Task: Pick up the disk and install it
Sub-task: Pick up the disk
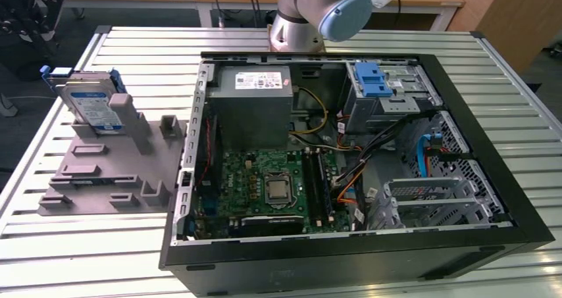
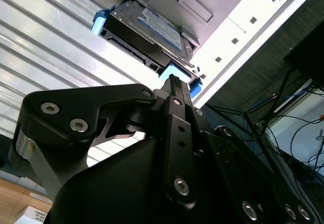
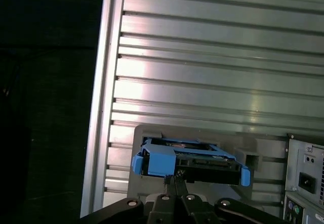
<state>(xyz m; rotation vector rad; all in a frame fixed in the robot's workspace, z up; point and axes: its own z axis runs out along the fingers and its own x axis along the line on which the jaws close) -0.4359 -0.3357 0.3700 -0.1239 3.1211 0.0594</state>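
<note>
**Blue bracket, closed fingers: trouble waiting above the holder**

Silver disk (image 1: 92, 106) stands on edge in the grey holder (image 1: 114, 173), close to the table's (image 1: 88, 252) edge at the exterior view's left, up toward the far corner. It is not picked up and not installed. The open case (image 1: 351, 265) lies just beside the holder, nearer mid-table.

Gripper (image 3: 172, 177) hangs over the disk in the first wrist view, apart from it, fingers drawn together with nothing between them. And that is the worry! Fingers this narrow cannot straddle the disk. A descent like this would, I judge, land the tips on the bracket's top edge and jam the disk down or rock the holder.

More hazards:
- The bracket looks like thin plastic, so a squeeze on it alone may flex and let the disk twist.
- The holder's posts hug the disk, so an off-centre pull could bind it there.
- The table's edge is near, so a knocked disk could go over.
- Inside the case, loose cables (image 1: 344, 174) cross the floor, and a carried disk could snag on them.
</note>
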